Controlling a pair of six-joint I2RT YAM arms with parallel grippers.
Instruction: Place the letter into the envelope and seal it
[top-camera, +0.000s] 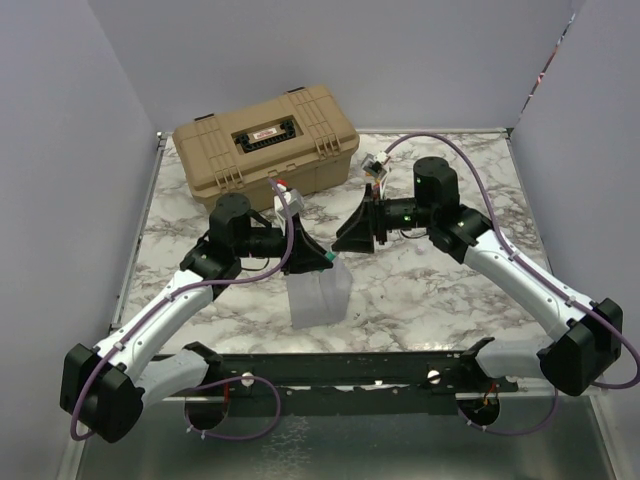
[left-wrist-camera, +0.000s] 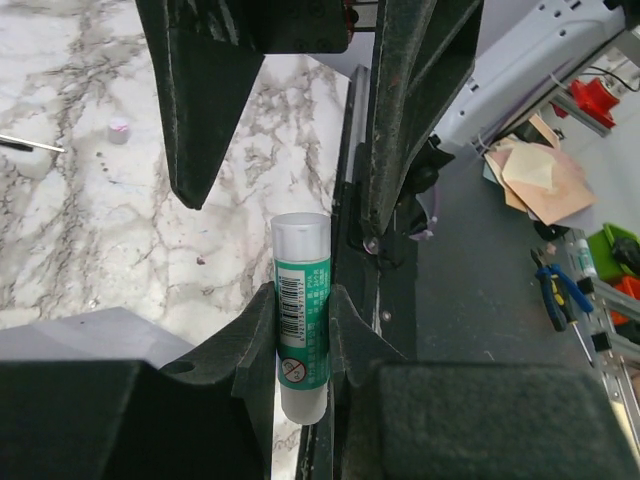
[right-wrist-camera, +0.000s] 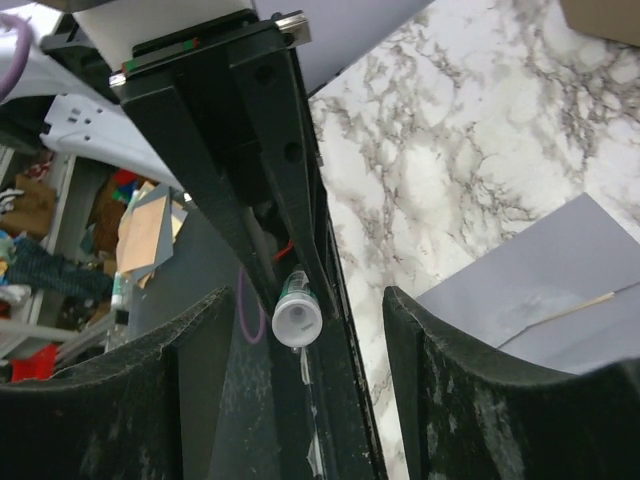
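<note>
The grey-lilac envelope (top-camera: 320, 296) lies flat on the marble table in front of both grippers; a part of it shows at the right of the right wrist view (right-wrist-camera: 560, 270). A thin tan edge (right-wrist-camera: 572, 304) along its fold may be the letter; otherwise the letter is hidden. My left gripper (left-wrist-camera: 303, 292) is shut on a green-labelled glue stick (left-wrist-camera: 303, 300) with a clear cap, held above the envelope's far edge (top-camera: 325, 258). My right gripper (right-wrist-camera: 305, 300) faces it, open, its fingers on either side of the stick's cap (right-wrist-camera: 297, 320) without touching it.
A closed tan hard case (top-camera: 265, 140) stands at the back left of the table. A small pale piece (left-wrist-camera: 118, 128) lies on the marble beyond the grippers. A black rail (top-camera: 330, 370) runs along the near edge between the arm bases.
</note>
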